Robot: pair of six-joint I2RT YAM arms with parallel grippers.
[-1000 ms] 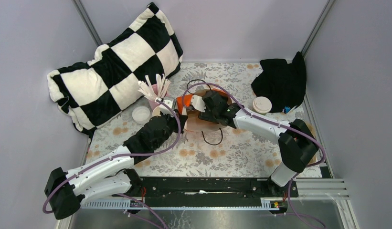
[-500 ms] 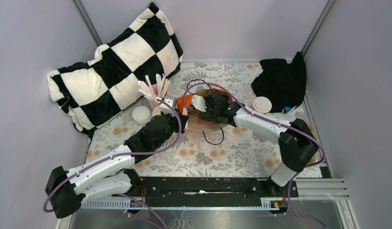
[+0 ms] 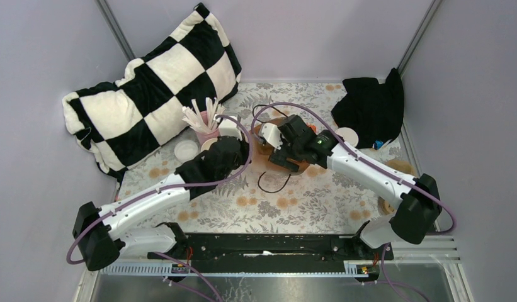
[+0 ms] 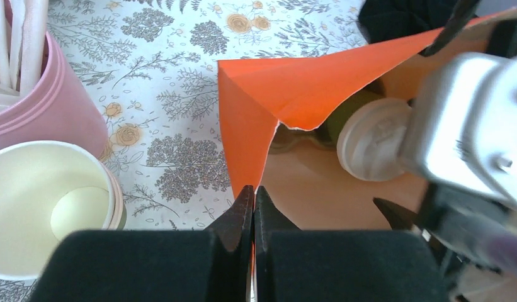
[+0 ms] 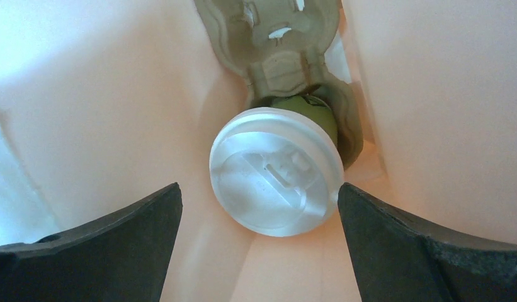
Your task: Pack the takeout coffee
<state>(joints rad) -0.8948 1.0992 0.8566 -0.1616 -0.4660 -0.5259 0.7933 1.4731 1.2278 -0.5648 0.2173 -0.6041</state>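
Tabletop (image 3: 306,201) first, since it bears everything. At its middle is the paper bag (image 4: 268,94), orange outside and pale inside, its mouth open upward.

Progress, as I judge it: roughly half done. Down in the bag lies a grey pulp carrier (image 5: 284,44), and the first cup (image 5: 276,182) sits in the nearer pocket of it, white lid on, green wall just showing behind the lid. It looks a little tilted toward the camera; I cannot tell whether it is fully seated. The second cup (image 3: 347,137) is outside the bag, standing on the tabletop just beside the black cloth (image 3: 369,107), lid on. What is left, then: fetch that one, lower it into the free pocket, and clear the bag. The free pocket lies behind the first cup, so I would expect a steep entry past the lid.

Right hand (image 5: 257,189): inside the bag mouth, above the first cup, jaws spread wide. One finger stands on each side of the lid with bare bag wall showing between finger and lid on the left side only. It holds nothing and touches nothing that I can see.

Left hand (image 4: 253,192): jaws closed tight together, pinching the near rim of the bag at a corner fold, which keeps the mouth spread. It is nowhere near either cup.
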